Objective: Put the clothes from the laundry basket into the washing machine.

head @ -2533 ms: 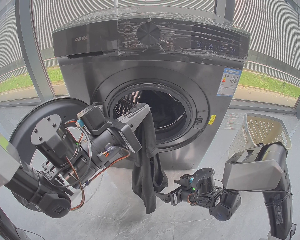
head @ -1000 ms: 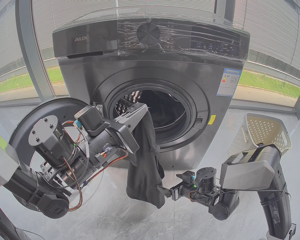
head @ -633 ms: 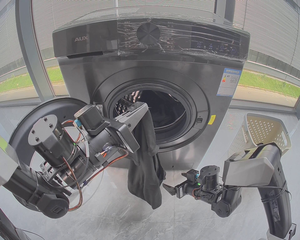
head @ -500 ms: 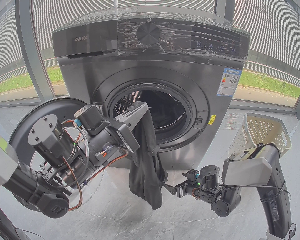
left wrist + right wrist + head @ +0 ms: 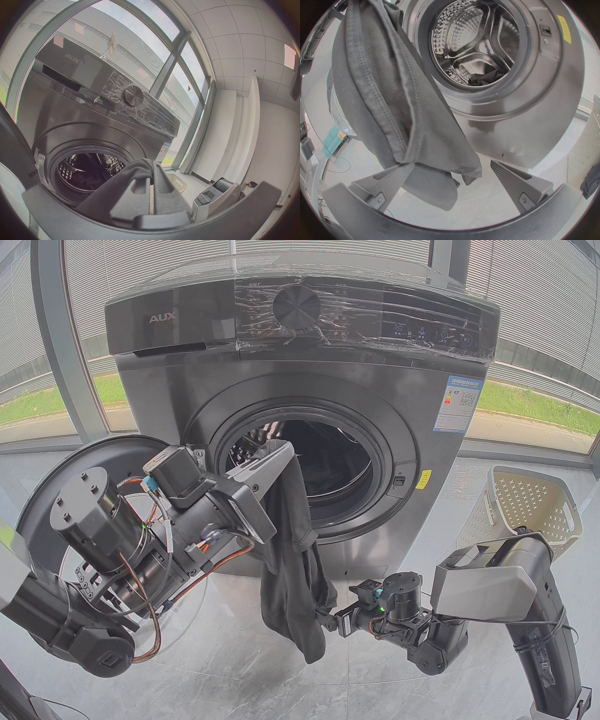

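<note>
**Head view.** The left claw (image 5: 275,455), clamped shut on the top of a dark garment (image 5: 294,565), held it at the left rim of the drum mouth (image 5: 331,465) of the washing machine (image 5: 300,365). Nearly all the cloth hung outside, down the front panel toward the floor (image 5: 387,677). The right claw (image 5: 325,618) sat low beside the hanging hem, and the laundry basket (image 5: 531,502) stood on the floor by the machine's right front corner. Likely hazard: a release at the rim would let the weight of the tail drag the garment out onto the floor.

**Left wrist view.** The left claw (image 5: 153,165) showed its fingers pressed together with the dark garment (image 5: 125,181) bunched over them, short of the drum mouth (image 5: 84,175). The grip looked shallow — a jolt might strip the cloth free.

**Right wrist view.** The right claw (image 5: 450,167) stood wide open and held nothing. The dark garment (image 5: 393,103) hung across one finger; contact could not be told. Closing there might catch only a thin edge, or air. Other clothing (image 5: 487,76) lay inside the drum, so a trailing fold could lodge on the door seal — a probable jam.
</note>
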